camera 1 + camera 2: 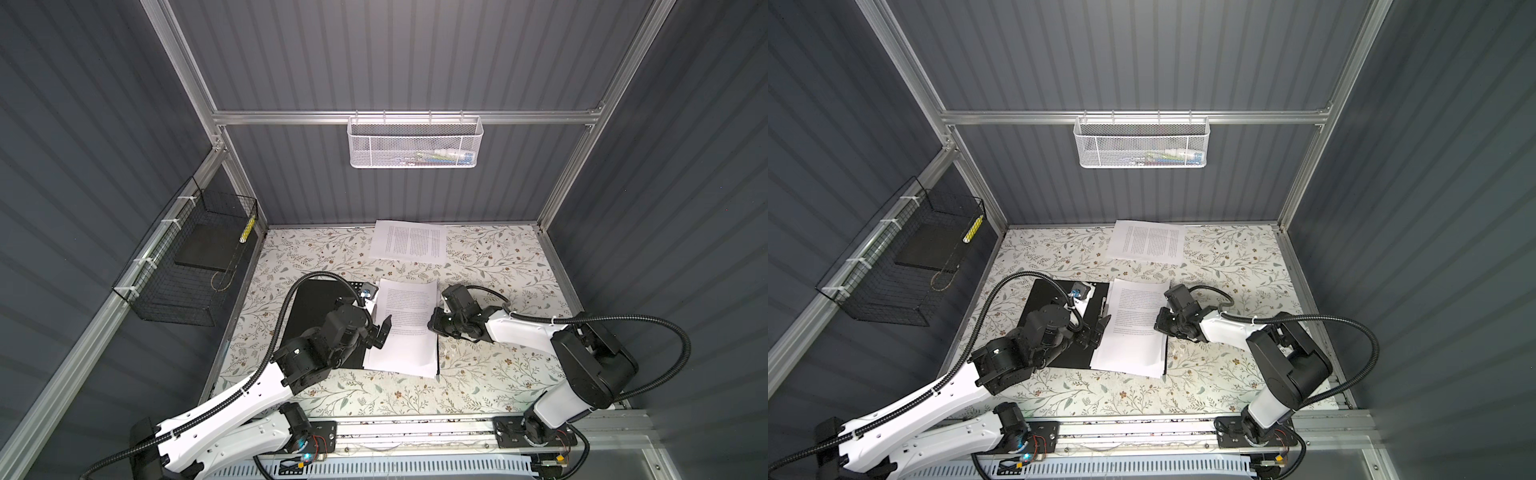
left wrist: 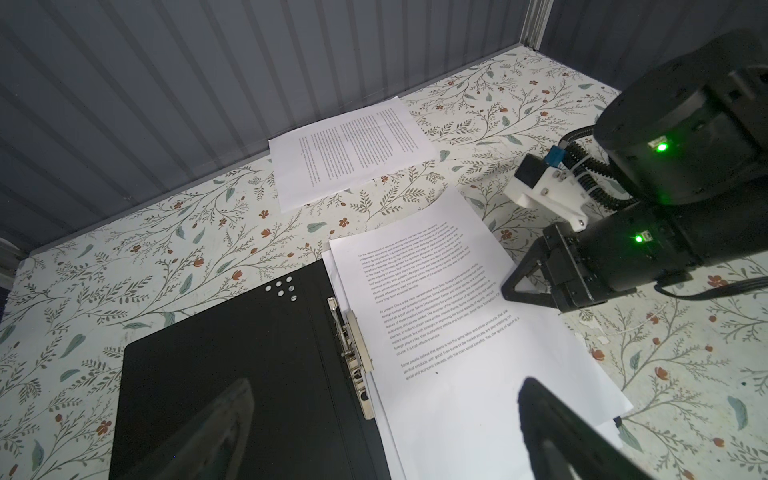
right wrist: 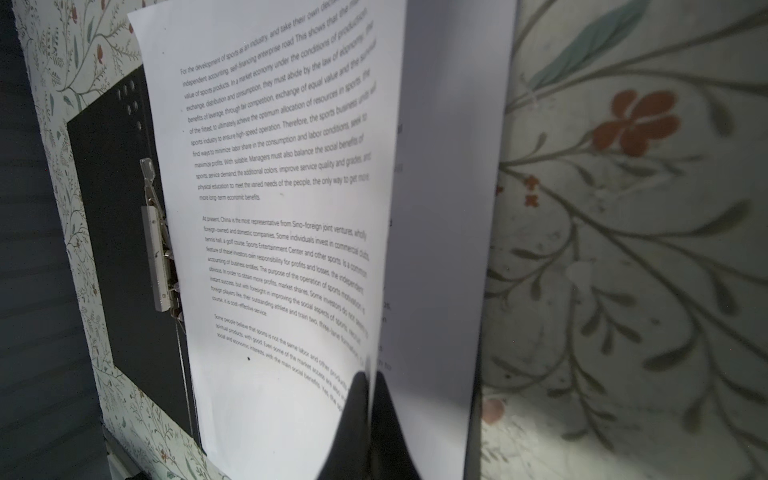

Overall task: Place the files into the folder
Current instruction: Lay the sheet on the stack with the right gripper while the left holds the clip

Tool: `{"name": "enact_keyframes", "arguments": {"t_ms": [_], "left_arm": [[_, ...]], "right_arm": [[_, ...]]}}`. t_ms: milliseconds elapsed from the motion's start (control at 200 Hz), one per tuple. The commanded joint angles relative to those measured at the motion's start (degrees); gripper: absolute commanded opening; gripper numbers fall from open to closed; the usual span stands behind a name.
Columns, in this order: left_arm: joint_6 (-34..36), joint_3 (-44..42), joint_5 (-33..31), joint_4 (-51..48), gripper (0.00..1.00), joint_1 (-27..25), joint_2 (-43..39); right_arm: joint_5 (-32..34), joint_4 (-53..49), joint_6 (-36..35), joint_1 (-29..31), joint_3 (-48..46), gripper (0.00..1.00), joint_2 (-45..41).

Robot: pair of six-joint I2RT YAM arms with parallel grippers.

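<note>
The folder (image 1: pixel 316 307) (image 1: pixel 1050 307) lies open on the table, black inside up, its metal spine clip (image 2: pixel 355 345) (image 3: pixel 158 257) bare. Files (image 1: pixel 405 328) (image 1: pixel 1133 332) (image 2: pixel 449 311) lie stacked on its right half, askew. My right gripper (image 1: pixel 432 326) (image 1: pixel 1158 326) (image 2: pixel 509 291) (image 3: pixel 370 399) is shut on the right edge of the top sheet (image 3: pixel 282 208), which is lifted and curling. My left gripper (image 1: pixel 384 332) (image 1: pixel 1100 330) (image 2: pixel 386 432) hovers open over the stack's left edge by the spine, holding nothing. Another printed sheet (image 1: pixel 409 241) (image 1: pixel 1148 241) (image 2: pixel 349 149) lies apart by the back wall.
A white mesh basket (image 1: pixel 415 141) hangs on the back rail, high above the table. A black wire basket (image 1: pixel 187 257) is fixed to the left wall. The floral table top (image 1: pixel 498 266) is bounded by ribbed walls on three sides.
</note>
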Motion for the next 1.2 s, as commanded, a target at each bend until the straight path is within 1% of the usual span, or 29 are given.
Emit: {"name": "enact_keyframes", "arguments": {"t_ms": [0,630,1051,1096,1196], "left_arm": [[0.8,0.5,0.6,0.0,1.00,0.4,-0.1],[0.7,0.5,1.1,0.0,1.00,0.4,-0.3],[0.7,0.4,1.3,-0.1,1.00,0.4,-0.2],[0.7,0.3,1.3,-0.1,1.00,0.4,-0.2],[0.7,0.5,1.4,-0.1,1.00,0.4,-0.1]], "right_arm": [[0.4,-1.0,0.8,0.6,1.1,0.00,0.9],[0.6,-1.3,2.5,1.9,0.9,0.00,0.7],[0.2,-1.5,2.2,2.3,1.6,0.00,1.3],[0.3,-1.5,2.0,2.3,1.5,0.08,1.1],[0.7,-2.2,1.7,2.4,1.4,0.17,0.6]]}}
